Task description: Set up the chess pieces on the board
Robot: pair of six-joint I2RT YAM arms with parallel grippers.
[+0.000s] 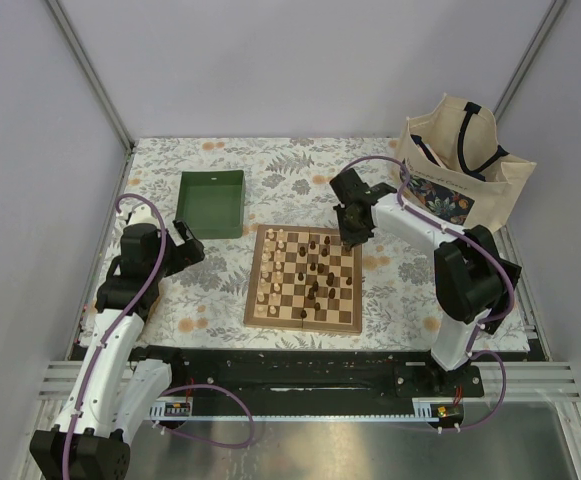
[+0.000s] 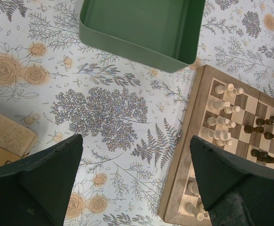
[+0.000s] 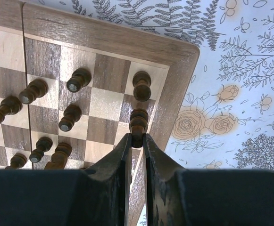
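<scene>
The wooden board [image 1: 304, 318] lies mid-table, with pale chess pieces [image 1: 274, 262] along its left side and dark ones [image 1: 322, 268] scattered over the middle and right. My right gripper [image 1: 351, 233] hangs over the board's far right corner, shut on a dark chess piece [image 3: 138, 123] whose base sticks out past the fingertips [image 3: 127, 143]. Another dark piece [image 3: 142, 85] stands on the corner square just beyond it. Left of the board, my left gripper [image 2: 136, 181] is open above the tablecloth, holding nothing; pale pieces [image 2: 220, 120] show at its right.
A green tray [image 1: 211, 202] sits at the back left of the board, also seen in the left wrist view as the green tray [image 2: 141, 28]. A cream tote bag [image 1: 462, 170] stands at the back right. A tan block [image 2: 7, 134] lies left of the left gripper.
</scene>
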